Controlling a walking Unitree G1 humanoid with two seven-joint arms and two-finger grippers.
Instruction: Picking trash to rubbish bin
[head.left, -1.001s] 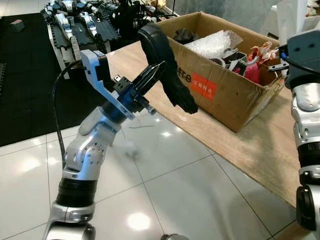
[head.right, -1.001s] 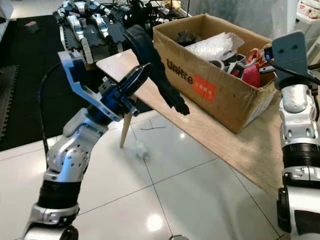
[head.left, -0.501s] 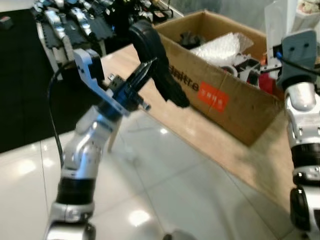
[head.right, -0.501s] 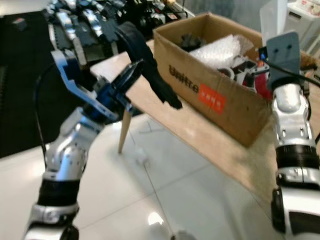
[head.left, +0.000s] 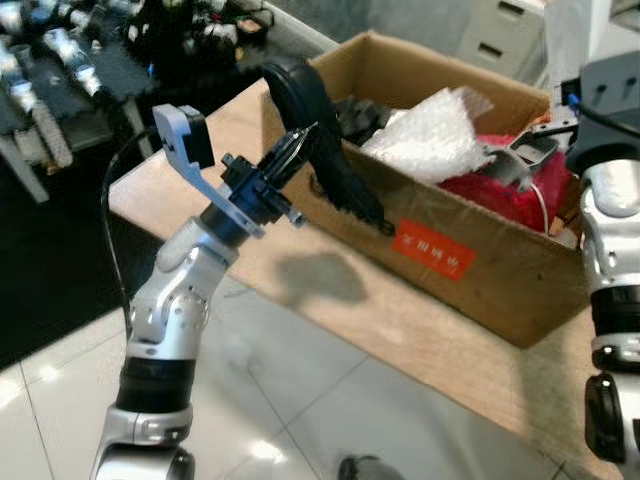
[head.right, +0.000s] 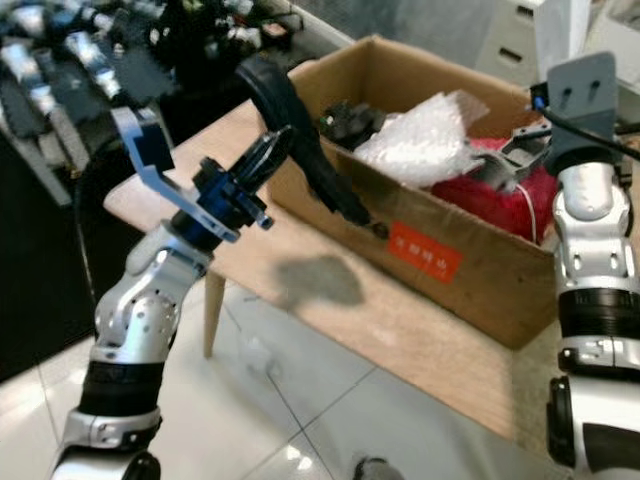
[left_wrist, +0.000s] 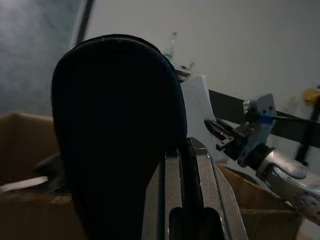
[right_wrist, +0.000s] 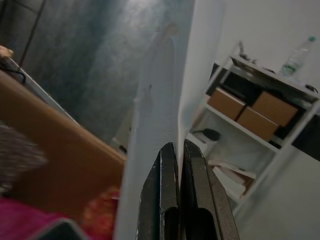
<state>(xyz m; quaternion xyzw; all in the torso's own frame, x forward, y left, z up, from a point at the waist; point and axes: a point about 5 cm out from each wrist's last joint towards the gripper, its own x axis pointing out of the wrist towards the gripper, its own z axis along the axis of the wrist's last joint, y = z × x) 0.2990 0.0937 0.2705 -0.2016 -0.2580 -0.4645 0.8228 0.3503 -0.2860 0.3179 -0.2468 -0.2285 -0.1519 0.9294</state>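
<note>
- Left eye view: left gripper (head.left: 300, 143) raised at centre-left of the frame, fingers clamped on a long black piece of trash (head.left: 320, 140). Trash sticks up above the fingertips and hangs down across the near wall of the cardboard box (head.left: 470, 270), lower end near the orange label (head.left: 433, 250). Box sits on a wooden table (head.left: 420, 330), upper right of the frame, already filled with bubble wrap (head.left: 430, 135), a red bundle (head.left: 500, 190) and dark odds and ends. Shadow of the arm falls on the tabletop below the trash. Right arm (head.left: 615, 250) upright along the right edge of the frame. White tiled floor (head.left: 300, 410) across the bottom.
- Right eye view: same scene, shifted slightly. Left gripper (head.right: 272, 150) and trash (head.right: 300, 140) at upper centre-left, trash hanging just in front of the box wall (head.right: 480, 270). A table leg (head.right: 212, 305) below the near corner of the table. Black mats with robot parts (head.right: 60, 50) in the upper left.
- Left wrist view: broad dark rounded end of the trash (left_wrist: 115, 125) centre-left of the frame, pressed between the closed fingers (left_wrist: 172, 190) at the bottom centre. Box edge (left_wrist: 30, 170) at the lower left. Right arm and its raised gripper (left_wrist: 220, 131) at the right.
- Right wrist view: right gripper's fingers (right_wrist: 162, 195) at the bottom centre, pinched on a thin, pale translucent sheet (right_wrist: 160, 115) running up the middle of the frame. Brown box wall (right_wrist: 55, 150) at the lower left, a white shelf (right_wrist: 260, 115) with small brown boxes at the right.
</note>
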